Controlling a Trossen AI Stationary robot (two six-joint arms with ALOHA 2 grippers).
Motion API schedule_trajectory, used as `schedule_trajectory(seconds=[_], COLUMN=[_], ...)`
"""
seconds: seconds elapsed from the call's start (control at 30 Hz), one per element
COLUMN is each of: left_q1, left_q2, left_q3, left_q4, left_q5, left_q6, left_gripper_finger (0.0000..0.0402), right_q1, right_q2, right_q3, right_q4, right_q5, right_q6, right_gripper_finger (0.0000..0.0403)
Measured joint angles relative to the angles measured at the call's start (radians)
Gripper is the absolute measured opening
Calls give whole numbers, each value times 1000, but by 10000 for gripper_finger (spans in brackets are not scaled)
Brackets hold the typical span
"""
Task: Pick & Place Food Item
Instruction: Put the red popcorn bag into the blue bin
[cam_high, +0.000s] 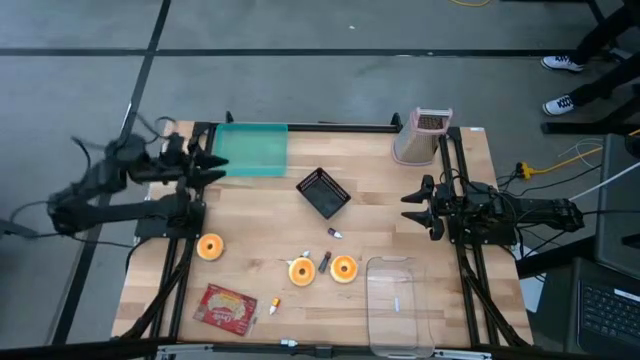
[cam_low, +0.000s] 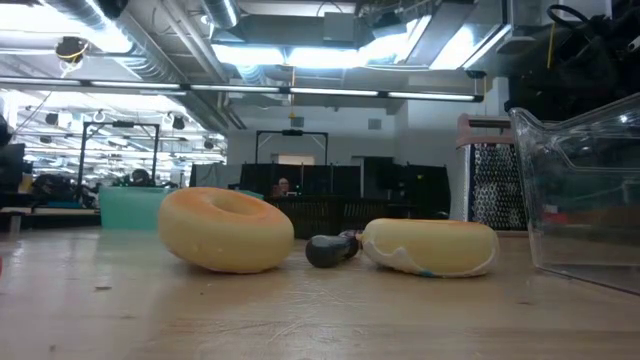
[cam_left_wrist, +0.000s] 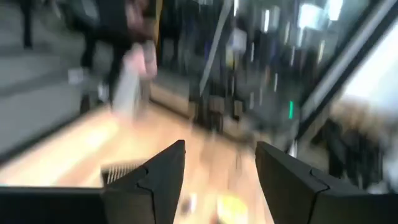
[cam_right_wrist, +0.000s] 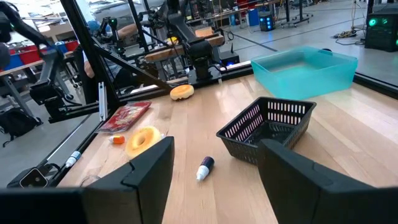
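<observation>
Three orange-glazed doughnuts lie on the wooden table: one at the left (cam_high: 210, 246), two side by side near the front middle (cam_high: 302, 270) (cam_high: 343, 268), the left one of these tilted. A red food packet (cam_high: 226, 307) lies flat at the near left. My left gripper (cam_high: 214, 163) hovers open and empty at the far left, beside the teal tub (cam_high: 250, 150); in its wrist view (cam_left_wrist: 221, 149) nothing is between the fingers. At the table's right edge my right gripper (cam_high: 412, 205) is also open and empty (cam_right_wrist: 214, 146), pointing level toward the table's left.
A black mesh basket (cam_high: 323, 192) sits in the middle, a clear plastic bin (cam_high: 400, 305) at the near right and a pink-topped grater (cam_high: 425, 135) at the far right. Small bits (cam_high: 335, 232) (cam_high: 273, 305) lie among the doughnuts. Bare wood shows left of the basket.
</observation>
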Motion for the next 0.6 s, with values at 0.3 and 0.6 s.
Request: schedule_trajectory(seconds=[0.3,0.6], left_q1=[-80,-354], left_q2=[397,628], left_q3=[298,299], left_q4=[-582,-730], left_q5=[230,277], left_q6=[237,299], left_gripper_finger=[192,192], right_q1=[0,0], right_q2=[0,0], right_q3=[0,0], right_q4=[0,0], right_q5=[0,0], right_q6=[0,0], right_gripper_finger=[228,228])
